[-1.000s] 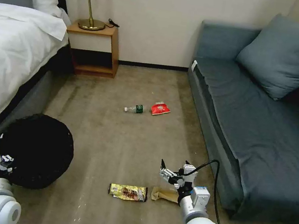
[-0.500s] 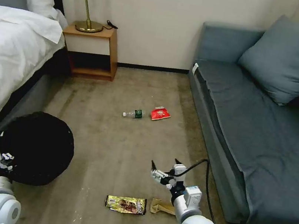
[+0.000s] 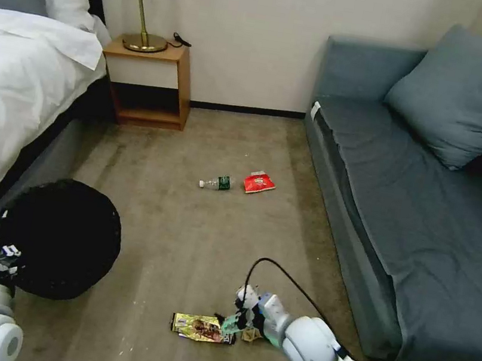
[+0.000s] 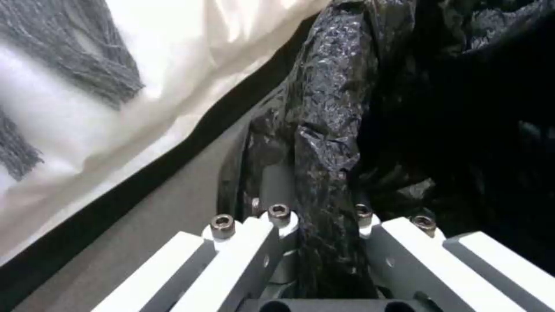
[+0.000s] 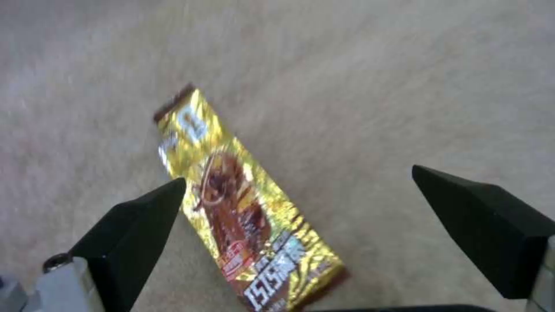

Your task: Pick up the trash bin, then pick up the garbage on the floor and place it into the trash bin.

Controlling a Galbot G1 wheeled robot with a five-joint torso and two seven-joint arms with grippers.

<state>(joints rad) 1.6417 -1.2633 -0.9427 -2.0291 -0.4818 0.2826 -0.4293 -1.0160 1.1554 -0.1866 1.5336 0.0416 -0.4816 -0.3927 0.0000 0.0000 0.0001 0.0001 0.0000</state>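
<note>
The right gripper (image 5: 298, 195), a sec ago held up over the carpet, has been dropped low w/ fingers wide just beside the shiny gold-brown snack wrapper (image 3: 202, 327), so a grab looks near, while the round black-bagged trash bin (image 3: 57, 236), well apart from the wrapper, is pinched at its rim by the left gripper (image 4: 321, 221).

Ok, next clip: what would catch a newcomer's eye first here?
Probably the right gripper, down low at the carpet with its black fingers spread wide over the shiny gold-brown snack wrapper lying flat near the robot. Next, the round trash bin lined with crinkly black plastic beside the white bed, its rim pinched by the left gripper.
</note>
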